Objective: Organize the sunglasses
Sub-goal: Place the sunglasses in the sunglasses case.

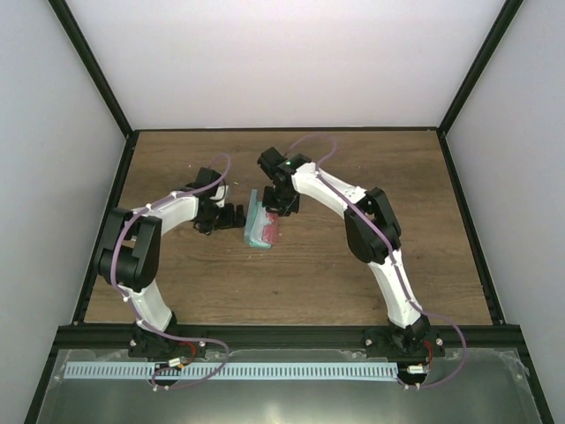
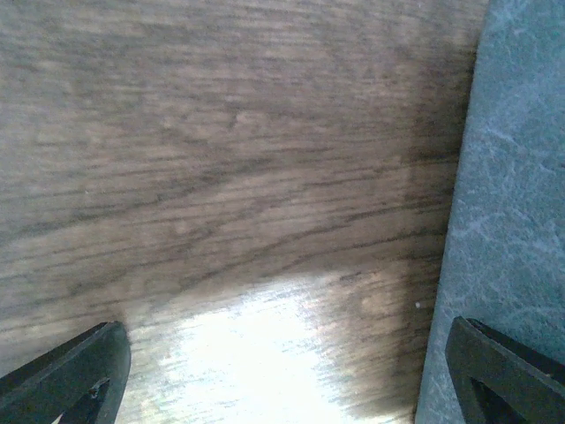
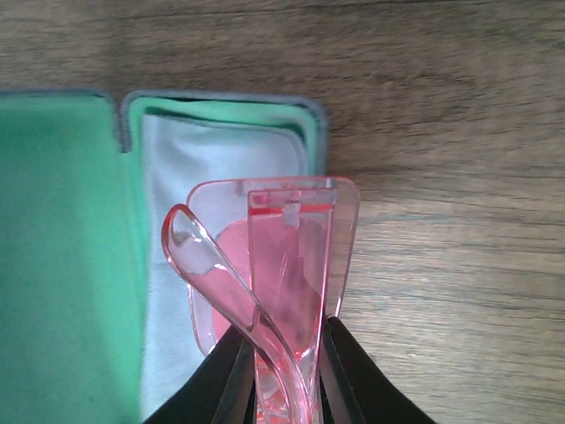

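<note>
In the right wrist view my right gripper [image 3: 282,353] is shut on the folded sunglasses [image 3: 287,265], translucent red with one slim arm curving out to the left. They hang just above the right half of the open case [image 3: 62,265], which has a green lining and a light blue cloth [image 3: 212,159] lying in it. From above, the case [image 1: 257,221] sits mid-table with the right gripper [image 1: 281,208] over it. My left gripper [image 1: 232,216] stands open at the case's left edge, and one of its fingers [image 2: 503,371] is over the grey-blue case shell [image 2: 521,177].
The brown wooden table [image 1: 309,283] is bounded by black frame rails and white walls. Both arms reach in toward the middle, their purple cables looping above them.
</note>
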`<state>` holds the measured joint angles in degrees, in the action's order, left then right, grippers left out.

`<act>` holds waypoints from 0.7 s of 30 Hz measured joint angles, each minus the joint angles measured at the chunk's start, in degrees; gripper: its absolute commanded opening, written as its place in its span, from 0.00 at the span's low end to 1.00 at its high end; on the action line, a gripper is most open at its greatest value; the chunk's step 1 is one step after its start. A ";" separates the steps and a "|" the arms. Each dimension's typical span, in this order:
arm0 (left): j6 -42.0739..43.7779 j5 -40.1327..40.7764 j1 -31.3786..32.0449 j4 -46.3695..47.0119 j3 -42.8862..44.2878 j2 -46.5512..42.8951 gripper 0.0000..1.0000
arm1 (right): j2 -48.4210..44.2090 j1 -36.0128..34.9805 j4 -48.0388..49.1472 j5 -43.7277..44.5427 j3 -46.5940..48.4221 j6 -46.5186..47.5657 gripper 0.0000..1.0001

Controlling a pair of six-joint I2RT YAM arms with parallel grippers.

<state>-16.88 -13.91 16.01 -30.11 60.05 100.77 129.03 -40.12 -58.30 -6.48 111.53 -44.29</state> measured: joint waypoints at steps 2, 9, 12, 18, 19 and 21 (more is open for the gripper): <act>0.02 -0.39 0.07 0.00 -0.46 -0.35 1.00 | 0.33 -0.42 0.28 -0.72 0.50 -0.35 0.06; 0.15 -0.94 1.16 -0.02 -1.55 -1.22 1.00 | 2.84 -1.44 1.25 -2.45 2.82 -0.87 0.06; 0.26 -0.81 1.40 -0.11 -1.62 -1.31 1.00 | 3.93 -1.51 1.40 -2.54 3.02 -0.83 0.07; 0.46 -0.81 1.40 -0.15 -1.64 -1.31 1.00 | 5.07 -1.66 1.14 -2.19 4.37 0.57 0.09; 0.48 -0.81 1.40 -0.15 -1.62 -1.31 1.00 | 5.33 -1.75 1.18 -1.81 5.14 1.29 0.09; 0.48 -0.79 1.40 -0.15 -1.62 -1.31 1.00 | 5.38 -1.84 1.18 -1.09 5.46 2.34 0.09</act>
<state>-16.40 -14.70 17.41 -30.26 58.43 99.46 134.41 -41.95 -57.12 -7.57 116.99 -41.95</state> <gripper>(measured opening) 0.999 0.163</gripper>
